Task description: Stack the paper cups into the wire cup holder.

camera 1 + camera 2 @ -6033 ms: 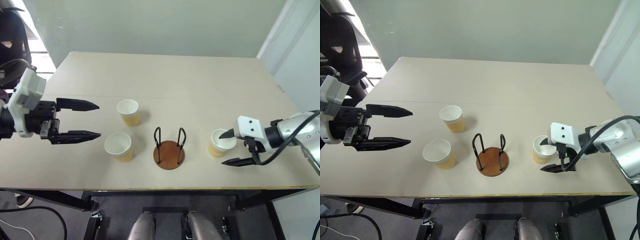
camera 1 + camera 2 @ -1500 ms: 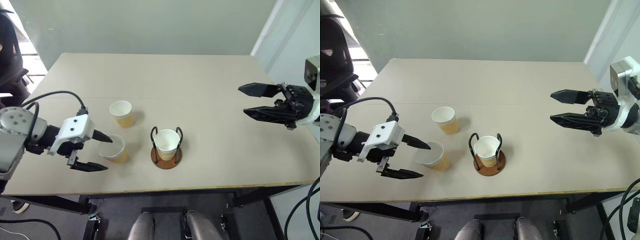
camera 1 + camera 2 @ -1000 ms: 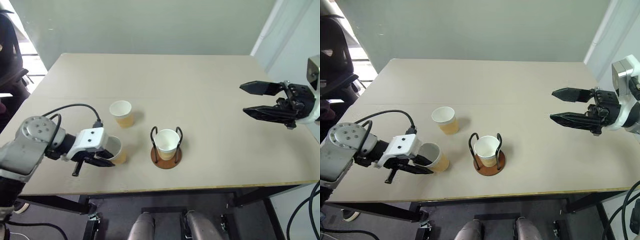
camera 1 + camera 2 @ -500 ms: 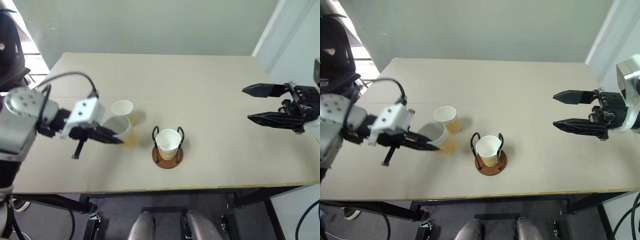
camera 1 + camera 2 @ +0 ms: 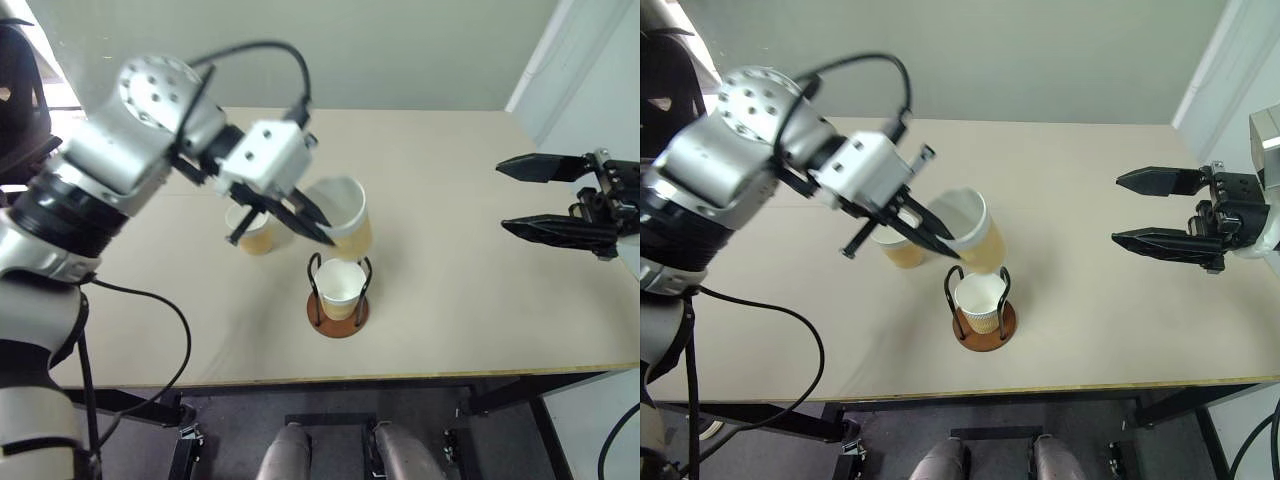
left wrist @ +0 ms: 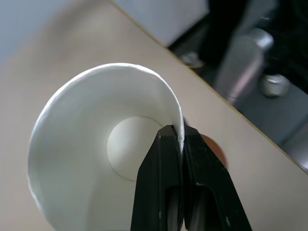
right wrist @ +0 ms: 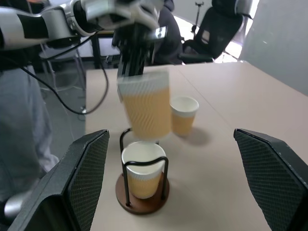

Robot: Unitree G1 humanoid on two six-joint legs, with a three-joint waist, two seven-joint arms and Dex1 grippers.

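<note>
While the carried paper cup (image 5: 340, 215) hangs tilted just above the wire cup holder (image 5: 338, 305), the step in hand is judged to be nesting it into the cup already seated there (image 5: 341, 289).

- Left gripper (image 5: 312, 222): jaws pinched fully together on the carried cup's wall at the rim, one finger inside, one outside, as seen in the left wrist view (image 6: 103, 159). Mouth is pitched toward the left; base points down toward the holder.
- Right gripper (image 5: 517, 198): jaws spread wide, nothing held, parked well off to the right above the table (image 5: 480, 290). It is best left out of the way.
- Third cup (image 5: 252, 232): stands on the table just left of and beyond the holder, partly hidden behind the left gripper. Not yet stacked.

How it is done well, as a judgement:
- The carried cup should be levelled before descent, so its base is centred over the seated cup's mouth and between the two wire loops.
- Descent should be straight and slow; a tilted base is likely to catch a loop or the seated rim and tip the holder.
- The rim pinch deforms the wall easily, so no side load should be applied.
- Release is best held off until the cup is seated; the outer finger must clear the loops.
- The third cup should not be clipped on withdrawal.
</note>
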